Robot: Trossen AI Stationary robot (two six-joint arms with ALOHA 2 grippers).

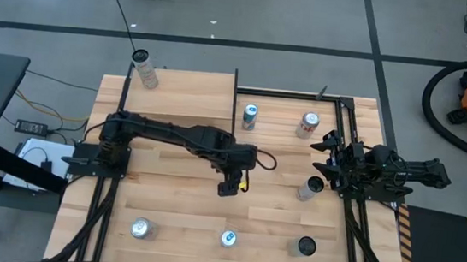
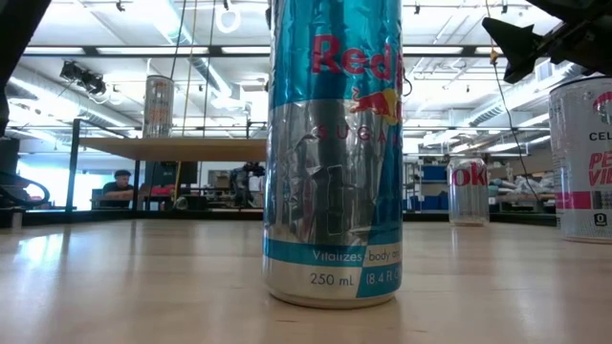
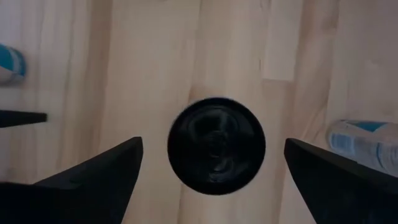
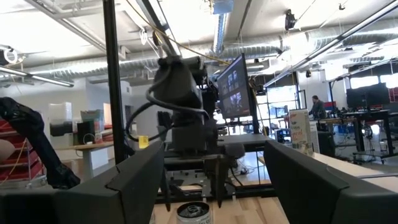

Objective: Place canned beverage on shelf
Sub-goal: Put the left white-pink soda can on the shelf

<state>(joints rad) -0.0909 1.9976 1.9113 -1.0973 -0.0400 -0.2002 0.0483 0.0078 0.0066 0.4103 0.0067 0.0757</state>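
Low view, readable print only.

Tall blue-and-silver can [image 2: 333, 153], centre foreground on the counter: red "Red" at its top edge, cut off by the frame; "SUGA…" partly legible beneath; near the base "Vitalizes body an…", "250 mL" and "8.4 FL O…".

Silver-and-red can [image 2: 469, 190] farther back at 3 o'clock: "oke" visible.

White-and-pink can [image 2: 585, 158] at the far 3 o'clock edge: letters "CEL", "PE", "VI", all cut off.

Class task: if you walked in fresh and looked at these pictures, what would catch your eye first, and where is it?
The blue and silver can fills the low view, standing upright at the table's front edge. From above, the left arm reaches to mid-table, its left tool open above a black can. One can already stands on the shelf at the back left.
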